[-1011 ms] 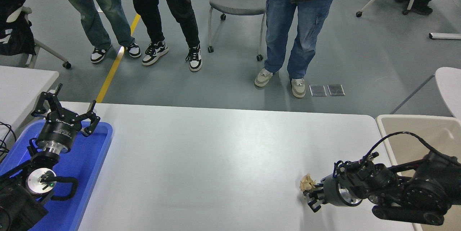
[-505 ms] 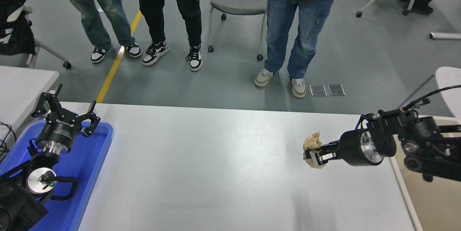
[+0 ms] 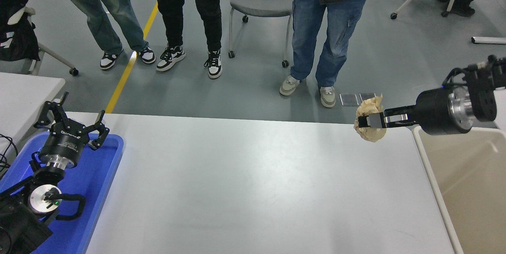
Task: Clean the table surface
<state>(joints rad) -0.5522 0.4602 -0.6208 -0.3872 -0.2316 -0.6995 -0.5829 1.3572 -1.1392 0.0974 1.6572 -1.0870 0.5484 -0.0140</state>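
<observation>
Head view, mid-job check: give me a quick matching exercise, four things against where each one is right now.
Things:
1. crumpled paper wad
2. left gripper
3. beige bin
4. grey chair

Places:
A. on the floor beyond the table, among the standing people
B. over the blue tray at the table's left end
C. pinched in the right gripper, raised near the table's far right corner
D. beside the table's right edge

Pairs: 1-C, 2-B, 3-D, 4-A
</observation>
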